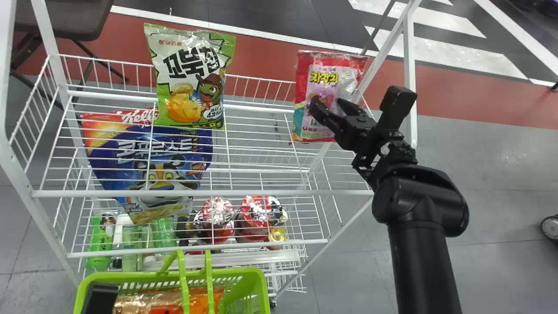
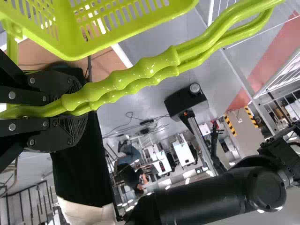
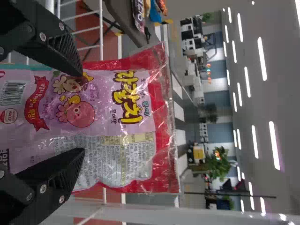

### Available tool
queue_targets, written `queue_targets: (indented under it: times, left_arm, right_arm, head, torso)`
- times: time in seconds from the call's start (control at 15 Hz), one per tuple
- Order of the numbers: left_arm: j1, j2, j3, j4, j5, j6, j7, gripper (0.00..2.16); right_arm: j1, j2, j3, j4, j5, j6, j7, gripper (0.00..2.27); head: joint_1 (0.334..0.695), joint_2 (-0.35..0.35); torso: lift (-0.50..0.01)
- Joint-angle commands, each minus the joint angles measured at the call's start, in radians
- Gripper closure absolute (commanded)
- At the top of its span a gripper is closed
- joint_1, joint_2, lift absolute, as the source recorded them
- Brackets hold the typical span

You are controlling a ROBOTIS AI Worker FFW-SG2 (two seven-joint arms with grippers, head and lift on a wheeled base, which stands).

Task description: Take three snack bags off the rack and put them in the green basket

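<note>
judging by the orange-and-gold bag (image 1: pixel 197 301) in the green basket (image 1: pixel 262 285), perhaps two are left — the red-and-pink bag (image 1: pixel 324 78) is at the rack (image 1: pixel 200 192), ungripped between the wide-set fingers of the right gripper (image 3: pixel 82 112) — while the left gripper (image 2: pixel 82 108) grips the basket's handles (image 2: pixel 126 82).

the scene is brightly lit, with strip lights (image 3: pixel 274 145) glaring pure white along the grey ceiling (image 3: pixel 286 84) in the right wrist view; small bright strips show in the left wrist view too. in the head view, the light is fairly even, throwing white glare on the upper part of the green bag (image 1: pixel 187 74), on the creases of the red bag (image 1: pixel 324 87) and on the red containers (image 1: pixel 218 211). a pale, soft shine lies on the floor (image 1: pixel 514 157). small white glints dot the basket handles (image 2: pixel 131 79), while the right arm (image 1: pixel 423 261) reads dark, with little detail.
</note>
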Motion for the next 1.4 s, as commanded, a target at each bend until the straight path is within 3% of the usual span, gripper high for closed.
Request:
queue_targets:
  times: [0.0, 0.13, 0.47, 0.93, 1.2, 1.33]
  left_arm:
    - [0.001, 0.0, -0.004, 0.0, 0.0, 0.002, 0.004, 1.77]
    - [0.008, 0.001, -0.004, -0.005, 0.0, 0.002, 0.005, 1.77]
    - [0.014, 0.003, -0.009, -0.013, 0.0, 0.005, 0.007, 1.77]
    - [0.015, 0.003, -0.002, -0.023, 0.0, 0.005, 0.007, 1.77]
    - [0.008, 0.001, 0.01, -0.028, 0.0, 0.008, 0.008, 1.77]
    - [0.006, 0.0, 0.016, -0.026, 0.005, 0.005, 0.01, 1.77]
  right_arm:
    - [-0.011, -0.002, -0.013, 0.0, -0.009, 0.062, 0.012, 2.12]
    - [-0.003, -0.005, -0.013, -0.007, 0.0, 0.053, 0.012, 2.23]
    - [0.133, 0.011, -0.049, -0.176, -0.043, -0.009, 0.0, 2.23]
    - [0.449, 0.015, -0.093, -0.658, -0.195, 0.056, 0.043, 2.23]
    - [0.684, 0.07, -0.113, -0.898, -0.258, 0.185, 0.052, 2.22]
    - [0.756, 0.07, -0.104, -0.94, -0.295, 0.332, 0.05, 2.23]
  head:
    - [0.695, -0.35]
    - [0.695, -0.35]
    - [0.695, -0.35]
    - [0.695, -0.35]
    - [0.695, -0.35]
    - [0.695, -0.35]
  torso:
    - [-0.026]
    - [-0.026]
    - [-0.026]
    - [-0.026]
    - [-0.026]
    - [-0.026]
